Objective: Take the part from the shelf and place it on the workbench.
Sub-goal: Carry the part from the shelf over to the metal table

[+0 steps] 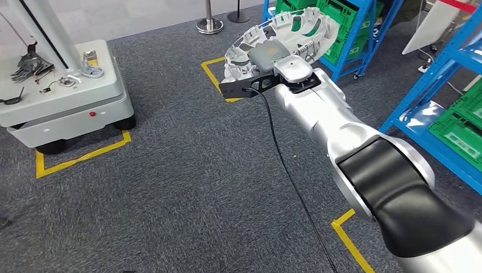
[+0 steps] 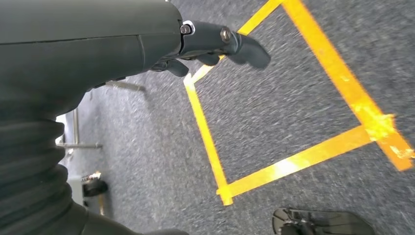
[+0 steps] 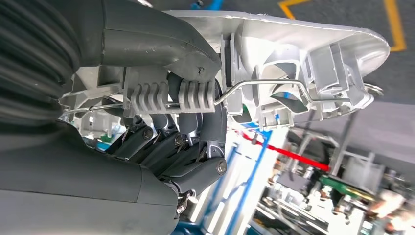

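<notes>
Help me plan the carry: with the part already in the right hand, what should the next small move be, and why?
Probably keep the grip and turn toward the grey workbench. The right hand holds the white part out over the carpet, near the blue shelf, while the workbench stands off to the left, across open floor. The left hand hangs free.

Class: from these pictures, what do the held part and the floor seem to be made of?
Part: likely matte white moulded plastic, judging by its thin ribs and cut-outs, with a bare metal wire clip; the right robot hand grips it. Floor: grey short-pile carpet, speckled and dull, it seems.
</notes>
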You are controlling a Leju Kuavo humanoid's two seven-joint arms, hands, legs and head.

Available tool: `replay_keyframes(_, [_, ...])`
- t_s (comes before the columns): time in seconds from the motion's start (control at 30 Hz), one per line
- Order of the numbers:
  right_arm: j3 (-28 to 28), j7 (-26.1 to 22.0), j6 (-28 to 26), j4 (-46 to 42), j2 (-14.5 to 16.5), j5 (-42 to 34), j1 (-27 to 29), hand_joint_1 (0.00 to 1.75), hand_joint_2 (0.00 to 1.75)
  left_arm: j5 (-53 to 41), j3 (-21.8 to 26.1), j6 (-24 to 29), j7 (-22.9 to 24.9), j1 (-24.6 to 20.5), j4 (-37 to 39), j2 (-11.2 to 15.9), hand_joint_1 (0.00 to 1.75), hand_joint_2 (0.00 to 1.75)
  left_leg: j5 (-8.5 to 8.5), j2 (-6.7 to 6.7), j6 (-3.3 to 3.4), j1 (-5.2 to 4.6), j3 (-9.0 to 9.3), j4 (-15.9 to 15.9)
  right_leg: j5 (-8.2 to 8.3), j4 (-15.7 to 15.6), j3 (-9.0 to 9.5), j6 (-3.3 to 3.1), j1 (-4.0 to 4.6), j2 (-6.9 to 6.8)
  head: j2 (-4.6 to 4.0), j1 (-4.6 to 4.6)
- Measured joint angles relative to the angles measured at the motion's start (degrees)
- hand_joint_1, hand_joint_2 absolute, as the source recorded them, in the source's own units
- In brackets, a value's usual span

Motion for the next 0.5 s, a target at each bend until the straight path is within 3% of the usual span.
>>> replay_keyframes(0.03, [0.0, -0.1, -0.1, 0.0, -0.2, -0.1, 0.1, 1.73, 1.75, -0.1, -0.1, 0.0, 0.1, 0.0, 0.0, -0.1, 0.00, 1.75, 0.07, -0.65, 0.35, 0.07, -0.02, 0.0, -1.12, 1.6, -0.68, 0.20, -0.19, 1.44, 0.00, 0.08])
replay_keyframes(0.1, [0.0, -0.2, -0.2, -0.1, -0.6, -0.2, 0.4, 1.73, 1.75, -0.2, -0.4, -0.1, 0.3, -0.1, 0.0, -0.3, 0.00, 1.75, 0.15, -1.96, 0.87, 0.04, -0.07, -0.1, -4.52, 8.3, -3.72, 0.24, -0.30, 4.91, 0.00, 0.15])
replay_keyframes(0.17, [0.0, -0.5, -0.6, -0.1, -0.8, -0.2, 1.1, 1.73, 1.75, -0.2, -0.6, -0.3, 0.1, -0.2, 0.0, -0.3, 0.00, 1.75, 0.20, -3.57, 1.19, -0.18, -0.10, -0.1, -6.85, 15.2, -7.36, -0.09, -0.05, 6.08, 0.00, 0.17])
replay_keyframes(0.2, [0.0, -0.7, -1.0, -0.1, -0.8, -0.1, 1.4, 1.73, 1.75, 0.0, -0.6, -0.3, -0.1, -0.2, 0.0, -0.4, 0.00, 1.75, 0.23, -4.44, 1.25, -0.32, -0.10, 0.0, -6.59, 16.2, -8.15, -0.42, 0.10, 6.23, 0.00, 0.18])
replay_keyframes(0.23, [0.0, -0.9, -1.4, -0.1, -0.7, -0.1, 1.7, 1.73, 1.75, 0.3, -0.7, -0.2, -0.5, -0.1, 0.0, -0.4, 0.00, 1.75, 0.29, -5.34, 1.29, -0.42, -0.09, 0.0, -5.21, 14.9, -7.82, -0.89, 0.29, 6.45, 0.00, 0.19])
replay_keyframes(0.27, [0.0, -0.9, -2.0, -0.1, -0.6, 0.0, 1.9, 1.73, 1.75, 0.7, -0.7, -0.1, -1.1, -0.2, 0.0, -0.4, 0.00, 1.75, 0.36, -6.23, 1.27, -0.49, -0.08, 0.0, -3.05, 11.5, -6.43, -1.43, 0.52, 6.98, 0.00, 0.19])
replay_keyframes(0.33, [0.0, -1.1, -3.3, -0.4, -0.2, 0.0, 2.0, 1.73, 1.75, 1.7, -0.6, 0.2, -2.2, -0.3, 0.0, -0.5, 0.00, 1.75, 0.60, -7.73, 1.00, -0.44, -0.30, 0.0, 0.56, 3.5, -2.97, -2.44, 0.90, 9.67, 0.00, 0.16])
replay_keyframes(0.4, [0.1, -1.2, -4.3, -0.7, 0.6, 0.2, 2.0, 1.73, 1.75, 2.4, -0.6, 0.3, -3.1, -0.4, 0.0, -0.6, 0.00, 1.75, 1.00, -8.86, 0.38, -0.20, -0.74, -0.1, 1.64, 0.2, -1.48, -2.74, 1.21, 11.08, 0.00, 0.24])
replay_keyframes(0.47, [0.3, -1.0, -4.5, -1.2, 1.8, 0.5, 1.9, 1.73, 1.75, 3.0, -0.6, 0.2, -3.3, -0.1, 0.0, -0.3, 0.00, 1.75, 1.41, -9.89, -0.34, -0.04, -1.01, -0.5, 1.97, -0.4, -1.17, -2.75, 1.23, 9.75, 0.00, 0.35])
replay_keyframes(0.5, [0.4, -0.8, -4.5, -1.5, 2.3, 0.5, 1.9, 1.73, 1.75, 3.3, -0.5, 0.2, -3.2, 0.2, 0.0, -0.1, 0.00, 1.75, 1.41, -9.64, -0.56, -0.11, -1.12, -0.5, 2.18, -0.8, -0.91, -2.84, 1.12, 9.06, 0.00, 0.36])
